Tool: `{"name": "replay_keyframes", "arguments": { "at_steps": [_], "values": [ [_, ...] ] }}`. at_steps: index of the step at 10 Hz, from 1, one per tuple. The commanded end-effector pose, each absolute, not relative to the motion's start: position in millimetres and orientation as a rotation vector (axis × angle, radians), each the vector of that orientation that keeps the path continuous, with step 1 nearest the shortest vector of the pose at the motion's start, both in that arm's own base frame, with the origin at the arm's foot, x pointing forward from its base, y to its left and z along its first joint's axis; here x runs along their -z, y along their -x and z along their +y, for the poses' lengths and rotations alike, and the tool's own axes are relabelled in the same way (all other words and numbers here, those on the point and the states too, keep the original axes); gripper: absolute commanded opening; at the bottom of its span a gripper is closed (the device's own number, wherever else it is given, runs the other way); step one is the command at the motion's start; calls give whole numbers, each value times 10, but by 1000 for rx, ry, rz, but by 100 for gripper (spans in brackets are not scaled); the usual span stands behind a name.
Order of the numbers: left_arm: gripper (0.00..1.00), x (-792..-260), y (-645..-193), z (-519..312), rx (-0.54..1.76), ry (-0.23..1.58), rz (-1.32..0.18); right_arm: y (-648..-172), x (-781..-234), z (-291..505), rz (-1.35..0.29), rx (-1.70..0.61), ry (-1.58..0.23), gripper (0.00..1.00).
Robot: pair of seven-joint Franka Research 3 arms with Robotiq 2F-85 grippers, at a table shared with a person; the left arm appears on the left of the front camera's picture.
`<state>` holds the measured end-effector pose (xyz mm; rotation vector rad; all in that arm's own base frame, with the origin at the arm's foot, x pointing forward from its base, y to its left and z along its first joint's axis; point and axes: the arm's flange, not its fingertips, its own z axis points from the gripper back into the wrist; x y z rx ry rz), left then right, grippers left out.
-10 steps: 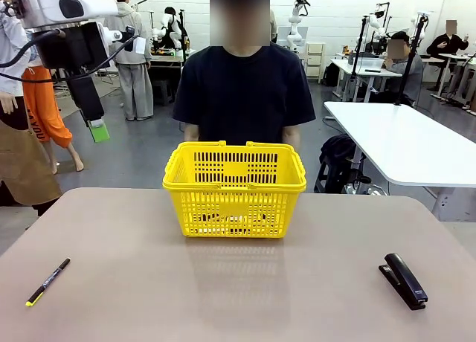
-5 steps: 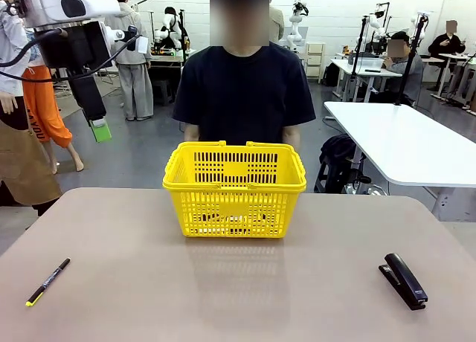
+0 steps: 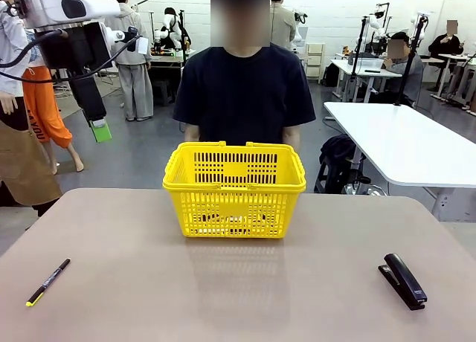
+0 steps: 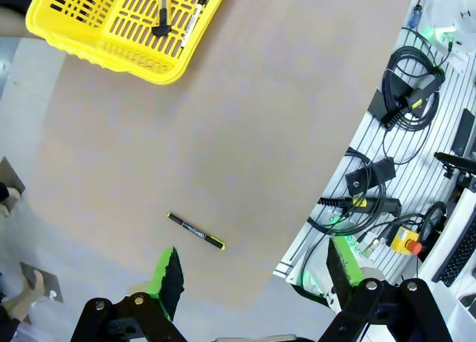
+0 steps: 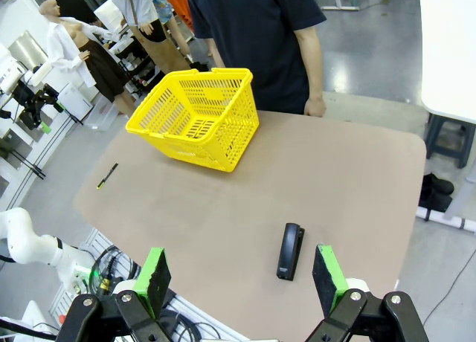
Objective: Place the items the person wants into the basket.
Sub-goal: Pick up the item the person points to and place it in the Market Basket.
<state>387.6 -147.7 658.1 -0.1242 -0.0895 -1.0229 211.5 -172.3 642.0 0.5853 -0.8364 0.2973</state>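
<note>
bright yellow slotted plastic basket [image 3: 234, 189] mid-surface before the person [image 3: 244, 89], light, stiff, small items likely inside; left gripper [image 4: 253, 271] and right gripper [image 5: 239, 275] raised, wide open, empty.

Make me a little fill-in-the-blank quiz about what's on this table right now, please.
1. The basket on the table is coloured ____.
2. The pen lies on the robot's ____ side of the table.
3. The black object on the opposite side from the pen is a ____.
4. The left gripper hangs high above the table with its jaws ____.

Missing words: yellow; left; stapler; open
</note>
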Motion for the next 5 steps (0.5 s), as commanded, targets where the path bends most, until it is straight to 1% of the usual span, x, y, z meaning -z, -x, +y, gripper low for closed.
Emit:
{"name": "replay_keyframes", "arguments": {
  "at_steps": [1, 4, 5],
  "values": [
    [100, -6600, -3875, -1464, 1023, 119, -97, -2120, -6437, -1717, -819, -278, -573, 100],
    [100, -6581, -3876, -1477, 1023, 124, -89, -2120, -6437, -1717, -819, -278, -573, 100],
    [100, -6552, -3845, -1233, 1127, 152, -166, -2120, -6437, -1717, -819, -278, -573, 100]
  ]
}}
